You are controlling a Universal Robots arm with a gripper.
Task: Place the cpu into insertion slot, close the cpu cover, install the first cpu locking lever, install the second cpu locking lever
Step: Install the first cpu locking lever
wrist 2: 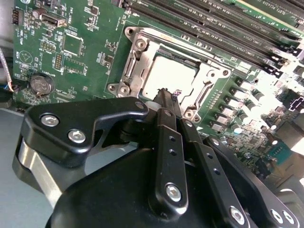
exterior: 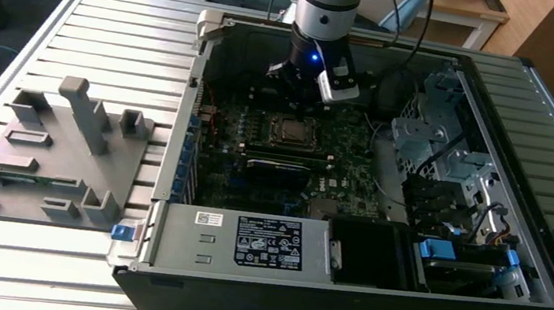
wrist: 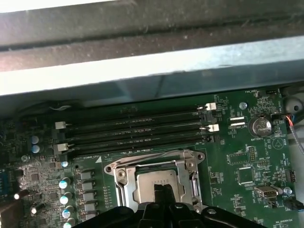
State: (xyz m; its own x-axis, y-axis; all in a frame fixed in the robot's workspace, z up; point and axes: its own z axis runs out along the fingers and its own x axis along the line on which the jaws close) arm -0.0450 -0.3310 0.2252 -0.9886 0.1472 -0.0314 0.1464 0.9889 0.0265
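The gripper, nearest the lens in the second wrist view with its jaws together on nothing, hung just above the cpu, which lay flat and square in the insertion slot, the cpu cover down around it, presumably for pressing.

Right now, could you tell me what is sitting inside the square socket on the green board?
The chip lies inside the socket, its pale metal top showing through the silver frame closed around it. The gripper tips cover the chip's near edge; whatever lies beneath the chip is hidden.
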